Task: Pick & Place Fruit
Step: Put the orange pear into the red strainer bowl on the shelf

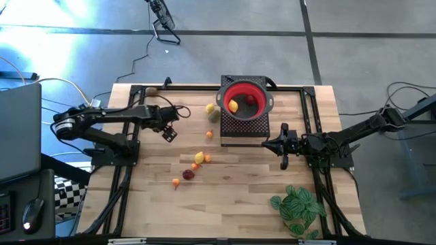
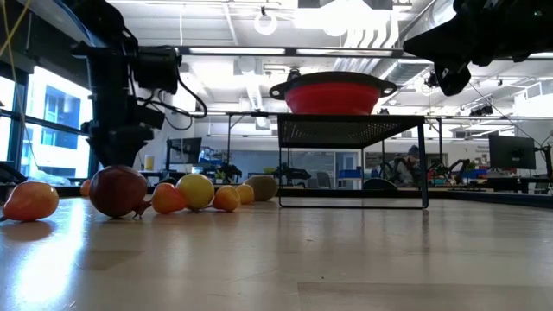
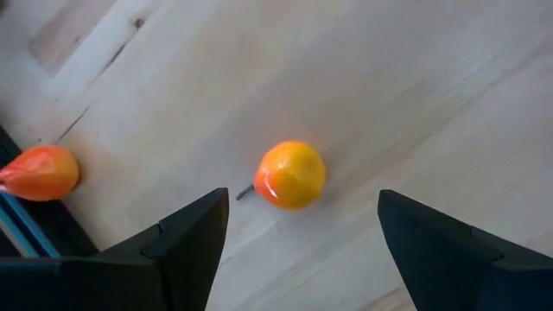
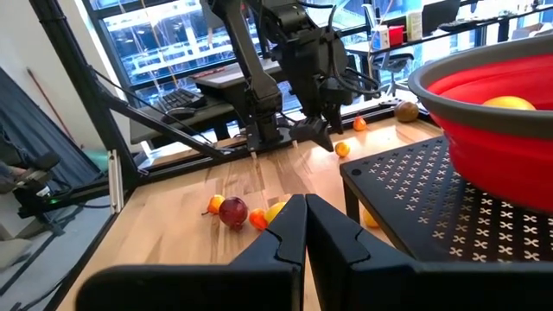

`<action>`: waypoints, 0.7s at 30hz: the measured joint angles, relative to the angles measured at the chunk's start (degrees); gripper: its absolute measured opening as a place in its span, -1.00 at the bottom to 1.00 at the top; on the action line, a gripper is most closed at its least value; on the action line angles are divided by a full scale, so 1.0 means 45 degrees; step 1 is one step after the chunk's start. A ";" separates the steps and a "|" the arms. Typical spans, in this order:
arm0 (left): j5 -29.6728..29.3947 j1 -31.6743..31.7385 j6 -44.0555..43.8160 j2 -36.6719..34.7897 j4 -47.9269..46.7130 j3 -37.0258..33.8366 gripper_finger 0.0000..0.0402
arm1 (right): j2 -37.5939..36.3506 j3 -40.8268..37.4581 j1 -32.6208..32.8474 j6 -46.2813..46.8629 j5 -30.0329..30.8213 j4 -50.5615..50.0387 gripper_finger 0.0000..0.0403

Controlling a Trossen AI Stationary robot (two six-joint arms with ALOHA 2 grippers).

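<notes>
The red bowl (image 1: 245,100) sits on a black rack (image 1: 244,128). My left gripper (image 3: 294,238) hangs spread wide over a small orange fruit (image 3: 291,175) on the table (image 1: 238,204). It looks light, hard and slippery, so I'd squeeze its round middle. My right gripper (image 4: 304,226) waits pinched, empty.

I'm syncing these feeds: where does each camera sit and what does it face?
High: overhead, looking down; both arms, red bowl.
Low: table height, facing the room; fruit row, arms above.
Left wrist: above an orange fruit, open left gripper.
Right wrist: behind shut right gripper, facing left arm.
Shared: bowl in high, low, right wrist.
</notes>
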 joint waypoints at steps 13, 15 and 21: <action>0.1933 0.2386 0.2177 0.0000 0.0423 0.0000 0.45 | 0.0003 0.0000 0.0000 0.0125 0.0001 -0.0006 -0.99; 0.2262 0.2585 0.2343 0.0000 0.0451 0.0000 0.45 | 0.0000 0.0000 0.0000 0.0128 0.0000 -0.0006 -0.99; 0.2623 0.2843 0.2597 0.0000 0.0482 0.0000 0.45 | 0.0004 0.0000 0.0000 0.0128 0.0003 -0.0006 -0.99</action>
